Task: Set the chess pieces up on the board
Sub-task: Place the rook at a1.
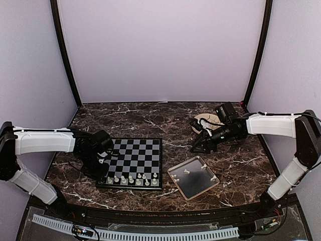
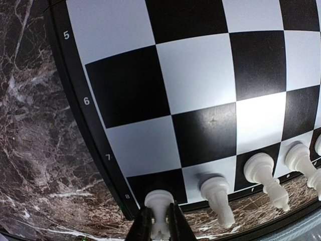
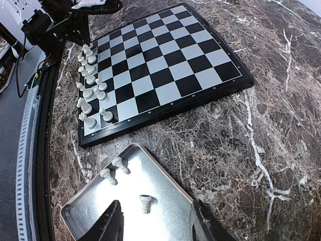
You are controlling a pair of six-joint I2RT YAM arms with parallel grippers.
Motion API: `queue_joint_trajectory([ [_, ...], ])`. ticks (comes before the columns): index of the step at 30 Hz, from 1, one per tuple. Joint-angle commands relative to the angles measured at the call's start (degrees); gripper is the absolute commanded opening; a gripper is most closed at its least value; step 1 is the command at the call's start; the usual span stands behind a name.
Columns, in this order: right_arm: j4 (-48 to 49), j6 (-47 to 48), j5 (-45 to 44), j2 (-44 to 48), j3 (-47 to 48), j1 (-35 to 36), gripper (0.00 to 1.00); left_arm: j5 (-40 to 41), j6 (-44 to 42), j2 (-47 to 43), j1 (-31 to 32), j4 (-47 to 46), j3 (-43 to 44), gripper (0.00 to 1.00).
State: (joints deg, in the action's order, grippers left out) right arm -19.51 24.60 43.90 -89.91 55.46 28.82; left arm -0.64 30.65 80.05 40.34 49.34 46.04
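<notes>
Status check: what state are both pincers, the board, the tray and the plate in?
board: lying flat, pieces standing only in its two nearest rows.
tray: holds a few loose pieces, mostly bare.
plate: partly hidden by the right arm.
left pincer: shut on a white piece at the board's corner square.
right pincer: open, empty, over the tray.

You face a flat checkered black-and-grey chessboard point(image 1: 135, 155) lying left of centre on a dark marble table point(image 1: 150, 118). Two rows of small white plastic chess pieces point(image 1: 131, 179) stand along its near edge. Just right of its near corner sits a square metal tray point(image 1: 198, 182) holding a few more. A round beige plate point(image 1: 205, 119) lies behind the tray.
</notes>
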Motion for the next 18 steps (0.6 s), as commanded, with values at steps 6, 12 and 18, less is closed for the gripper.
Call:
queue_joint_trajectory([
  [6,0.52,0.27,0.48,-0.44,-0.35,-0.17,0.45,1.11,-0.76,0.19,-0.26,0.02,0.87,0.11],
  [12,0.53,0.27,0.56,-0.62,-0.35,-0.17,0.45,0.24,-1.03,-0.36,-0.26,-0.14,1.24,0.2],
  [18,0.6,0.27,0.5,-0.36,-0.4,-0.22,0.45,0.18,-1.87,-1.95,-0.26,5.06,5.41,0.28],
])
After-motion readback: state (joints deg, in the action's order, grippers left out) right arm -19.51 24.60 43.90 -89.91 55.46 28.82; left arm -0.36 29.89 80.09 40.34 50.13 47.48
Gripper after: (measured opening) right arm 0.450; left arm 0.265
